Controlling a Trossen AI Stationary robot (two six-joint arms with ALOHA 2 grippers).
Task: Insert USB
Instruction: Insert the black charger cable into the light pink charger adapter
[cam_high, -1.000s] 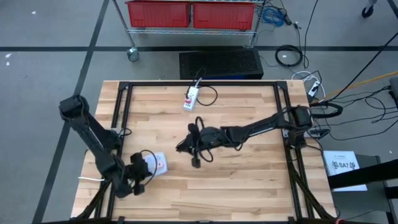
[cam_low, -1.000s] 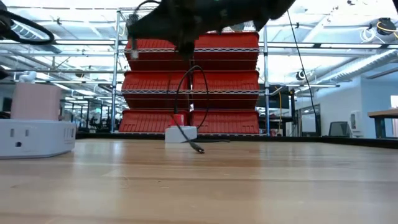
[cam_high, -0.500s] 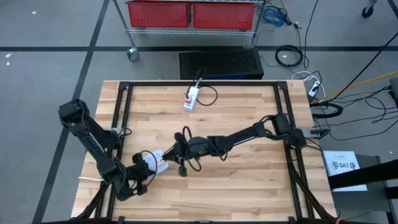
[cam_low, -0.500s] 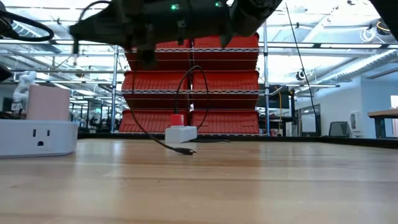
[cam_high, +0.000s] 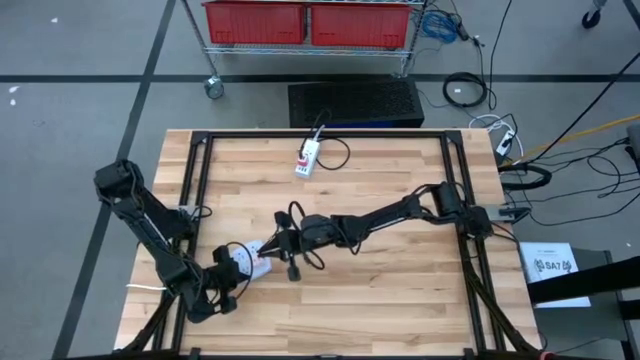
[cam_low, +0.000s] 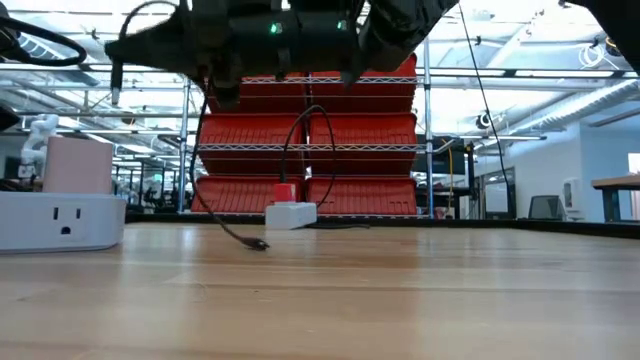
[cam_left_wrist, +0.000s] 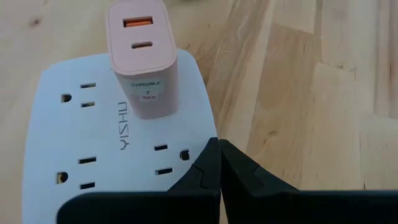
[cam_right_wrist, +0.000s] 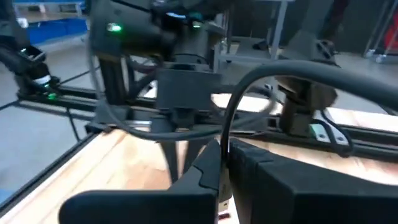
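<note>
One pink charger (cam_left_wrist: 140, 59) sits in one white power strip (cam_left_wrist: 74, 149).

Pink charger (cam_left_wrist: 140, 59) on white power strip (cam_left_wrist: 93, 162), pale wood table (cam_left_wrist: 311, 81).

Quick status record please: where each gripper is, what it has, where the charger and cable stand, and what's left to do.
left gripper: shut, fingers on the near edge of the white power strip, front left of the table
right gripper: shut on the black cable, held above the table just right of the strip
pink charger: plugged upright into the strip, both ports empty
loose cable end: resting on the wooden table
second strip: at the table's far edge
remaining: plug not yet in the charger
</note>
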